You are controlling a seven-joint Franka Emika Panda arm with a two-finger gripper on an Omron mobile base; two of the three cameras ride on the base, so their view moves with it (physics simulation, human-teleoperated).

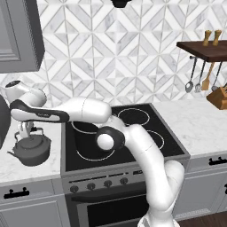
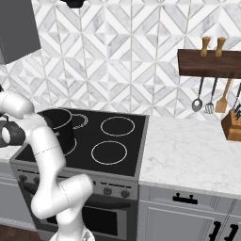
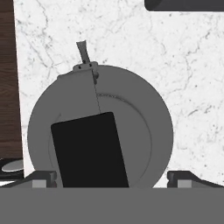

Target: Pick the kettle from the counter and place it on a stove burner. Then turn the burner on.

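The dark-grey kettle [image 1: 30, 150] stands on the white counter [image 1: 26, 170] left of the stove. My gripper [image 1: 25, 129] hangs directly over it, open, with its fingers reaching down by the arched black handle. Looking straight down in the hand view, the kettle [image 3: 131, 113] sits on the counter [image 3: 188, 70] with its spout [image 3: 82, 51] pointing up-frame. Its black handle [image 3: 89, 151] lies between my wide-apart fingertips [image 3: 43, 178], left of my gripper [image 3: 113, 178] centre. Nothing is gripped. The back-right stove burner [image 1: 133, 116] [image 2: 117, 126] is bare.
A tall black pot [image 2: 59, 126] stands on the front-left ring, under my arm. Knobs [image 1: 99, 183] [image 2: 108, 190] line the stove front. A knife block [image 1: 219, 97] sits on the right counter below hanging utensils [image 1: 201, 77]. A grey wall cabinet [image 1: 20, 35] hangs above the kettle.
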